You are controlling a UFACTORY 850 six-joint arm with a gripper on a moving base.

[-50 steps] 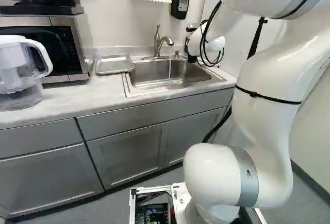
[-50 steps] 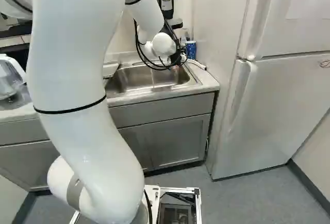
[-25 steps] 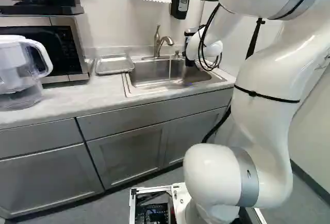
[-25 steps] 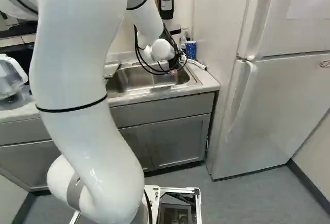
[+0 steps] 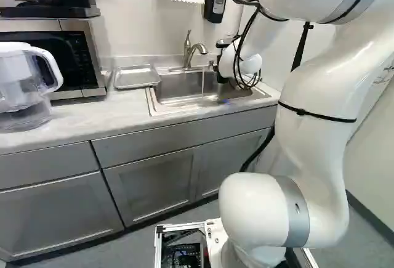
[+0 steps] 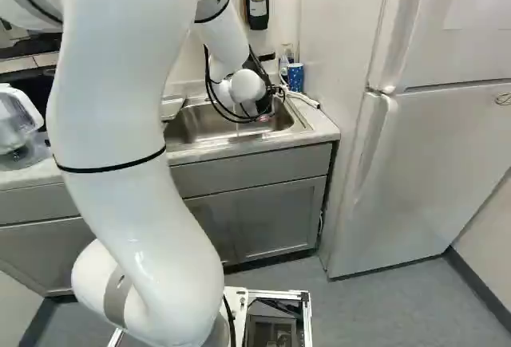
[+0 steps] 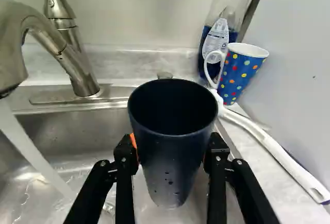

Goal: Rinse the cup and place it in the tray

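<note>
One cup, pinched by gripper; ease rim under running water beside gripper, tilt slowly, hold firmly.

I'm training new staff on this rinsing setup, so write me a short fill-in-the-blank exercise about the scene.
The tool grips a dark ____.
Water runs from the ____ into the sink.
The background color of the spotted mug is ____.
The metal tray lies between the sink and the ____.

Missing words: cup; faucet; blue; microwave
</note>
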